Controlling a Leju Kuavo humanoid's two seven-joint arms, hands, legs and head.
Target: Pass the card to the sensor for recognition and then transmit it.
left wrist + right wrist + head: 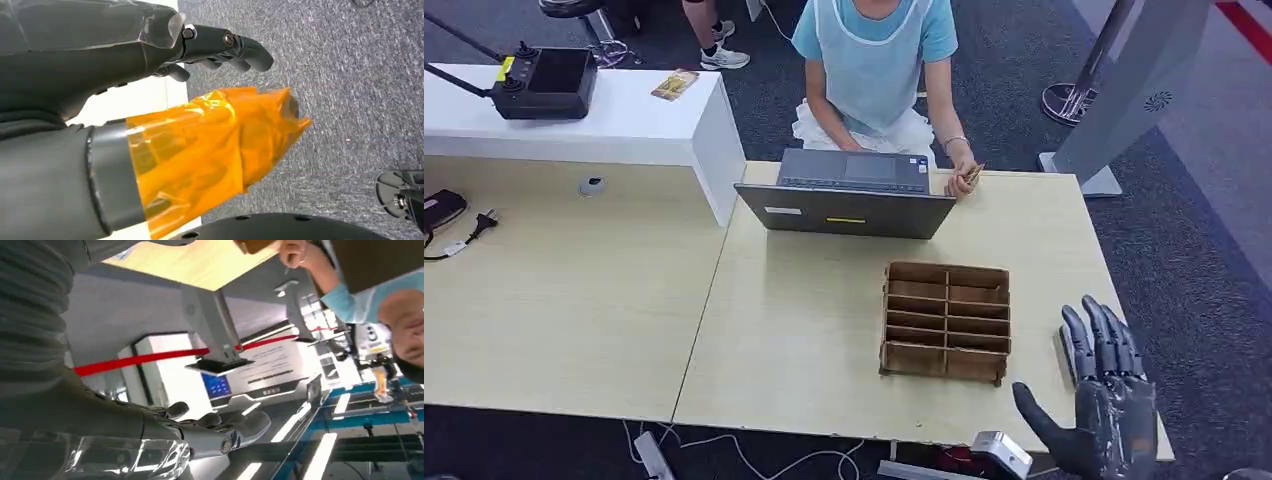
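Note:
A person seated behind the grey laptop [849, 195] pinches a small tan card [973, 175] in one hand at the laptop's right corner. My right hand [1101, 400] hovers at the table's near right corner, fingers spread and straight, holding nothing. It is well short of the card. In the right wrist view the same fingers [220, 432] stretch out with nothing in them, and the person's hand [296, 252] is far off. My left hand [165, 65] hangs over grey carpet beside a table edge, its thumb [215, 145] wrapped in orange film and nothing in its grasp.
A wooden slotted box [946, 322] stands on the table [804, 330] just left of my right hand. A small white device [1001, 452] sits below the front edge. Another card [675, 85] and a black controller [544, 83] lie on the white counter [624, 125]. A grey kiosk [1129, 90] stands far right.

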